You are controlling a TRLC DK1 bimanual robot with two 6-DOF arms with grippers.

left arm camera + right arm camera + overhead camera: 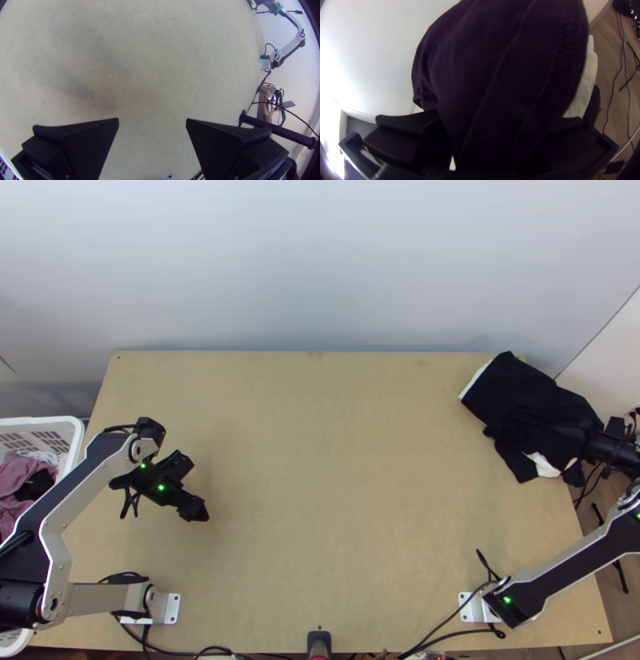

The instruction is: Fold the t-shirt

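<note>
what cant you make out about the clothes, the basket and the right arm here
- Black garment, top view: its shape, lost in bunched folds and under the right gripper.
- White cloth, right wrist view: whether separate or attached; the garment overlaps it.
- Right gripper's grip, right wrist view: dark fabric and black jaws merge.
- Laundry basket, top view: far side, cut off by left edge.
- Right arm, top view: elbow, cut by right edge.

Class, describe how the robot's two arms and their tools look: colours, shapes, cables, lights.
The angular silver-grey and black left arm and matching right arm have black joints, black cables and small green lights. The black left tool and black right tool each have two wide, flat fingers.
</note>
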